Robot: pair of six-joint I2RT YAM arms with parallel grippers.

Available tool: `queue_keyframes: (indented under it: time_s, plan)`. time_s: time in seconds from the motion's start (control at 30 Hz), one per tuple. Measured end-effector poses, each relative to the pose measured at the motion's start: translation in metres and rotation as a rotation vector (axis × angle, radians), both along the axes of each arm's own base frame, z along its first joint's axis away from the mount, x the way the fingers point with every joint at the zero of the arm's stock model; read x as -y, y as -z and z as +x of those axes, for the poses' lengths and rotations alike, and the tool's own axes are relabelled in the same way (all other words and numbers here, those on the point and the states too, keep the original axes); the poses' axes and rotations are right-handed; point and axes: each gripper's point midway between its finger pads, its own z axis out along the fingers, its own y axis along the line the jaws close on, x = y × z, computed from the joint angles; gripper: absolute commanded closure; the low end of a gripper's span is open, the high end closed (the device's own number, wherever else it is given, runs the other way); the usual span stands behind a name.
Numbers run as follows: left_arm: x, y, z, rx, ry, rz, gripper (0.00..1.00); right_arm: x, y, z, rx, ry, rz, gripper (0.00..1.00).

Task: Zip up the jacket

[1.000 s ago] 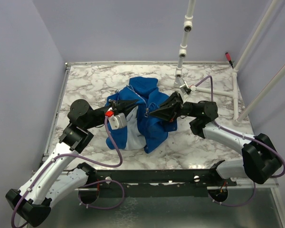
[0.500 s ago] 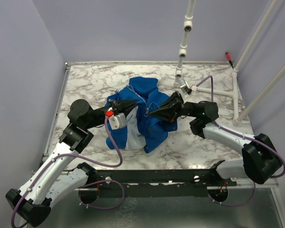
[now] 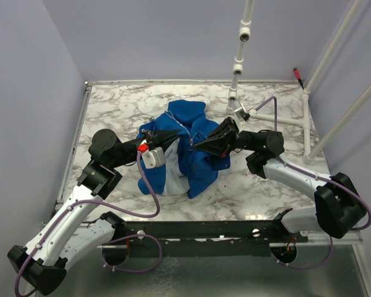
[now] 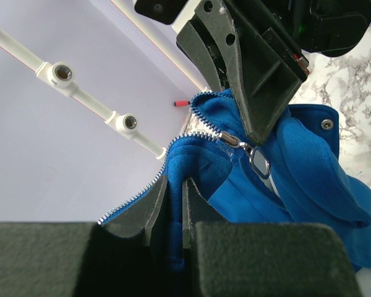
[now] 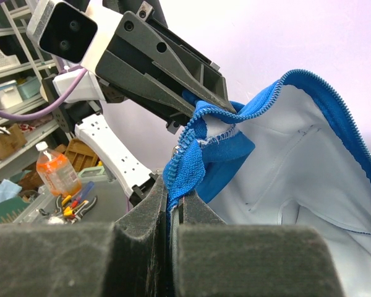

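The royal-blue jacket (image 3: 191, 145) is bunched and held up over the middle of the marble table, its pale lining (image 5: 297, 173) showing in the right wrist view. My left gripper (image 3: 176, 133) is shut on a blue zipper edge (image 4: 173, 204). My right gripper (image 3: 195, 145) faces it from the right and is shut on the other blue zipper edge (image 5: 188, 167). The two grippers' tips are very close together. The metal zipper slider and pull tab (image 4: 255, 158) hang just beyond my right gripper's fingers (image 4: 260, 68) in the left wrist view.
A white pipe frame (image 3: 238, 62) stands at the table's back right, with slanted white pipes (image 3: 340, 117) at the right edge. Purple walls close in the left and back. A black rail (image 3: 222, 232) runs along the near edge.
My right gripper has stayed almost still with its zipper edge. The left arm has not visibly moved.
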Motion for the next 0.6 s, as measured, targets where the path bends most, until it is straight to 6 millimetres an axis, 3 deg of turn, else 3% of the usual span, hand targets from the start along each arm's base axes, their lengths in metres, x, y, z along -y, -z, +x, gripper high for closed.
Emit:
queue_keyframes:
  time_s: [0.6]
  plan:
    - [0.0026,-0.0033,0.0059,-0.002,-0.007,-0.019,1.00,-0.0010,0.0054,0.0006,-0.001,0.005,-0.011,0.99]
